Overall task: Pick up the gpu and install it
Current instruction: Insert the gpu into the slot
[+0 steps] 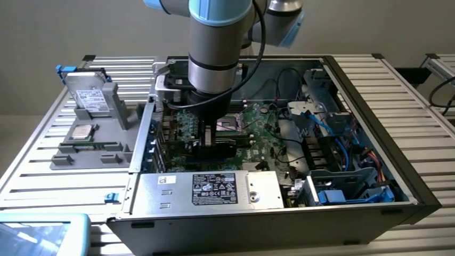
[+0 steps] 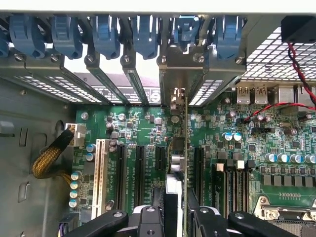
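the pick-up is done: the tool (image 2: 175,218) grips the gpu (image 2: 177,148), held on edge over a motherboard (image 2: 133,123) slot inside the computer case (image 1: 384,130), bracket at the rear wall. i cannot tell whether it is fully seated.

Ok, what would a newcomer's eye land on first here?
The arm, sunk into the open computer case, mid exterior view. In the wrist view the gripper holds the gpu edge-on over the slots of the green motherboard. A hard drive leans on a grey fixture at the exterior view's left.
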{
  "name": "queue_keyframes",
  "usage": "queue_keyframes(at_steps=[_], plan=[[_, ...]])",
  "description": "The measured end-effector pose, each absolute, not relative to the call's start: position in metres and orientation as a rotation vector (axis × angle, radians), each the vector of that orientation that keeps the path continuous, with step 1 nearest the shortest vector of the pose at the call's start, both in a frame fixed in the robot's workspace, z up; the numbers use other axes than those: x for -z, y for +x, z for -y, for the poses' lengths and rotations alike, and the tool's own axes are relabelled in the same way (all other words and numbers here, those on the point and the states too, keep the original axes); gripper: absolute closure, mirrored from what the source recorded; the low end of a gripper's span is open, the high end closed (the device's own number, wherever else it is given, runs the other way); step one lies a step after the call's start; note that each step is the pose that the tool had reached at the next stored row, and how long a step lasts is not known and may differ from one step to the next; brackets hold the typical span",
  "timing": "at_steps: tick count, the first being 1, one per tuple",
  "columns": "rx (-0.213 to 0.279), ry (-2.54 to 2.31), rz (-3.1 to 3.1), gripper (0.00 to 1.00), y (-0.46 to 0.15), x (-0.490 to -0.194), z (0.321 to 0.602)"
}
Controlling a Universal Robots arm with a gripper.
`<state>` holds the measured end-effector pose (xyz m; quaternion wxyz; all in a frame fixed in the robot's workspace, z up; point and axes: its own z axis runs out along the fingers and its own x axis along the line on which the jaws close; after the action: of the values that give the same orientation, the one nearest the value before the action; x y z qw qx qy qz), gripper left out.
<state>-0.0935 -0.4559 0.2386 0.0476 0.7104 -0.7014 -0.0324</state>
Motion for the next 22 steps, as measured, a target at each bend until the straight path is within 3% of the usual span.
queue_keyframes(at_steps=[22], plan=[[0.099, 2.157, 2.15, 0.72, -0.0908, -0.2381, 0.456]])
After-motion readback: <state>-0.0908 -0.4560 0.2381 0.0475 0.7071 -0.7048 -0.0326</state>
